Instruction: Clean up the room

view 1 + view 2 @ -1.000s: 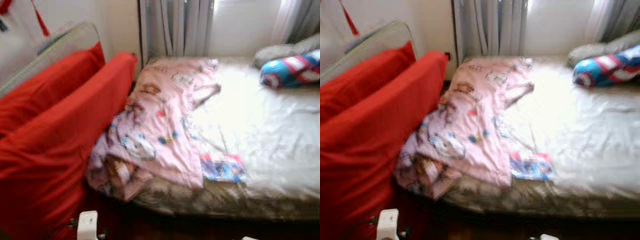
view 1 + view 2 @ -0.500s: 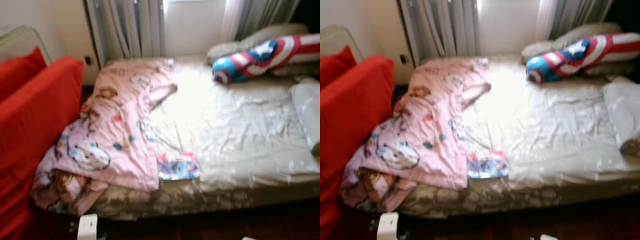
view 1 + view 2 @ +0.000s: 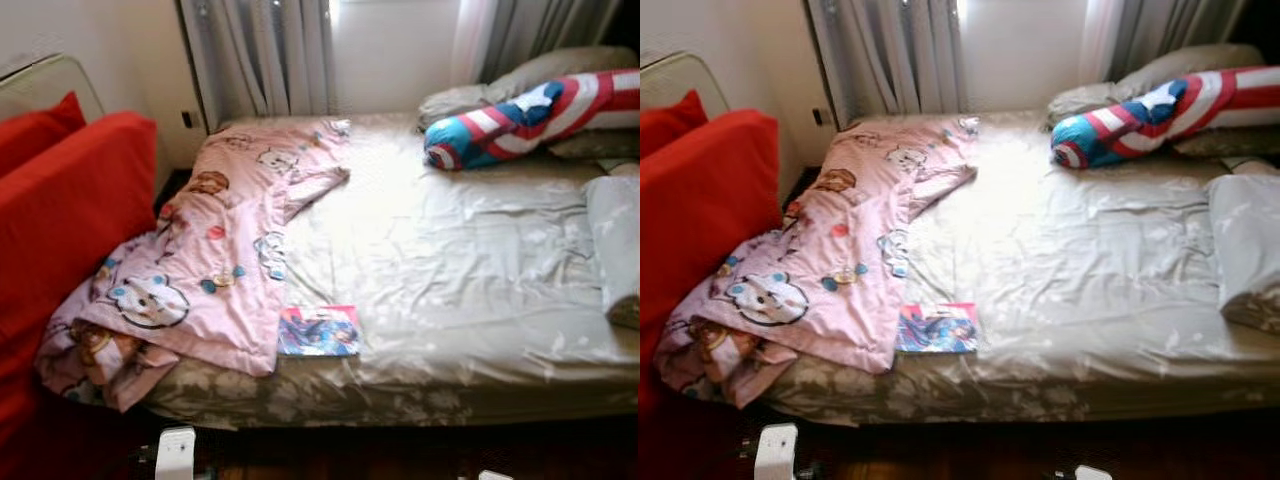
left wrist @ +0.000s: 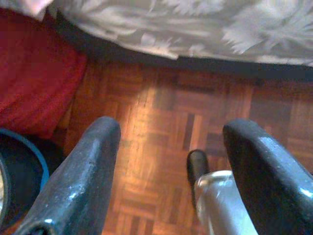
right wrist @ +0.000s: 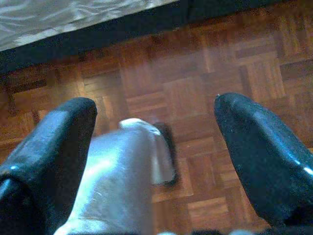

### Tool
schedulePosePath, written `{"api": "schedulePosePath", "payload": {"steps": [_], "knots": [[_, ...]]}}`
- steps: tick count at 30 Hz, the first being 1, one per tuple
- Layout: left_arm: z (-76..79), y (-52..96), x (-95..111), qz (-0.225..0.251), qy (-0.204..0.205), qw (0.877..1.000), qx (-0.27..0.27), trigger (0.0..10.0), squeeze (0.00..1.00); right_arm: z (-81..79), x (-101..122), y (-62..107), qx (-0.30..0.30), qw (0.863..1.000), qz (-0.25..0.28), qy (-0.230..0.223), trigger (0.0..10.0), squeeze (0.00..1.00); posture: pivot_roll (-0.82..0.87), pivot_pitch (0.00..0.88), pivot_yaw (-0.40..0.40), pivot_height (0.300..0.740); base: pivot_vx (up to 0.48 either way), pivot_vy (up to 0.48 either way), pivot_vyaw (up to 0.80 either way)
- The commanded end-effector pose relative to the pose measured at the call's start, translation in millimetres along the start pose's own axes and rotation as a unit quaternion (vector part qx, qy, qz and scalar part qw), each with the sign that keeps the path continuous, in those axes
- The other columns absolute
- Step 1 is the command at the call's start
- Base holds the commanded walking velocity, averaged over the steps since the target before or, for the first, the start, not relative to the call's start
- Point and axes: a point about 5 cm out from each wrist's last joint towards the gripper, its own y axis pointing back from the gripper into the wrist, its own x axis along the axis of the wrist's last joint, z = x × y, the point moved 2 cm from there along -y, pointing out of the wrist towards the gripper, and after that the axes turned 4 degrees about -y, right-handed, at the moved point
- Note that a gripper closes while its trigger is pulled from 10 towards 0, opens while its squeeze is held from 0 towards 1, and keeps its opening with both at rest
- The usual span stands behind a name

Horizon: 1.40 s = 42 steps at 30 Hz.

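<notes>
Before the robot, a bed with a pale rumpled sheet spans the scene, its right edge cut off by the frame. On its left side a pink cartoon-print blanket lies bunched, spilling over the near-left corner onto a red sofa whose far end runs out of view. Just beside the blanket's near edge lies a small colourful book, its cover too small to read. At the far right a striped bolster rests against grey pillows, and a white pillow is half cut off.

Both arms hang low over parquet floor — the left gripper and right gripper each spread wide, holding nothing.

Compared with a second ago, the camera has swung right: less sofa shows, more of the bed's right side, and the picture is sharper.
</notes>
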Motion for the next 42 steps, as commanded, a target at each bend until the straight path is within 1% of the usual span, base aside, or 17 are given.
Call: {"api": "schedulePosePath", "payload": {"steps": [1, 18, 21, 25, 28, 32, 36, 38, 40, 41, 42], "knots": [[1.3, 0.8, -4.4, -0.009, 0.002, 1.0, -0.001, 10.0, 0.0, 5.3, -0.9, 0.8, -0.008, 1.0, -0.003, -0.004, 10.0, 0.0, -0.13, 0.0, 0.059, 0.74, 0.0, -0.371, 0.0], [3.0, 1.4, -6.8, -0.013, 0.004, 1.0, -0.004, 10.0, 0.0, 6.1, 0.3, 0.6, -0.009, 1.0, -0.001, -0.005, 10.0, 0.0, -0.13, 0.0, 0.053, 0.74, 0.0, -0.37, 0.0], [3.1, 1.5, -7.2, -0.014, 0.003, 1.0, -0.004, 10.0, 0.0, 5.1, 1.5, 0.5, -0.001, 1.0, 0.003, -0.002, 10.0, 0.0, -0.14, 0.0, 0.054, 0.74, 0.0, -0.371, 0.0], [3.4, 1.4, -7.3, -0.015, -0.003, 1.0, -0.009, 10.0, 0.0, 0.3, 4.5, -0.2, 0.029, 0.999, 0.005, 0.027, 10.0, 0.0, -0.15, 0.0, 0.06, 0.74, 0.0, -0.373, 0.0], [3.5, 1.4, -7.5, -0.015, -0.005, 1.0, -0.01, 10.0, 0.0, 0.0, 5.0, -0.3, 0.031, 0.999, 0.007, 0.021, 10.0, 0.0, -0.15, 0.0, 0.06, 0.74, 0.0, -0.37, 0.0], [3.6, 1.5, -7.7, -0.015, -0.004, 1.0, -0.01, 10.0, 0.0, 0.5, 5.0, -0.4, 0.028, 0.999, 0.005, 0.025, 10.0, 0.0, -0.15, 0.0, 0.057, 0.74, 0.0, -0.373, 0.0], [3.8, 1.8, -8.6, -0.016, -0.003, 1.0, -0.01, 10.0, 0.0, 2.6, 3.3, -0.1, 0.017, 1.0, 0.003, 0.011, 10.0, 0.0, -0.15, 0.0, 0.056, 0.74, 0.0, -0.372, 0.0], [4.0, 2.1, -9.8, -0.018, -0.004, 1.0, -0.01, 10.0, 0.0, 4.5, 1.6, 0.4, 0.007, 1.0, 0.001, -0.007, 10.0, 0.0, -0.15, 0.0, 0.055, 0.74, 0.0, -0.373, 0.0], [4.0, 2.3, -10.4, -0.018, -0.004, 1.0, -0.01, 10.0, 0.0, 5.4, 1.0, 0.6, 0.003, 1.0, 0.001, -0.011, 10.0, 0.0, -0.15, 0.0, 0.055, 0.74, 0.0, -0.371, 0.0], [3.8, 2.4, -10.9, -0.019, -0.005, 1.0, -0.011, 10.0, 0.0, 6.5, -0.1, 1.0, -0.006, 0.999, 0.002, -0.032, 10.0, 0.0, -0.16, 0.0, 0.054, 0.74, 0.0, -0.371, 0.0], [3.7, 2.5, -11.2, -0.019, -0.005, 1.0, -0.011, 10.0, 0.0, 7.0, -0.5, 1.2, -0.01, 0.999, 0.003, -0.042, 10.0, 0.0, -0.16, 0.0, 0.056, 0.74, 0.0, -0.364, 0.0]]}}
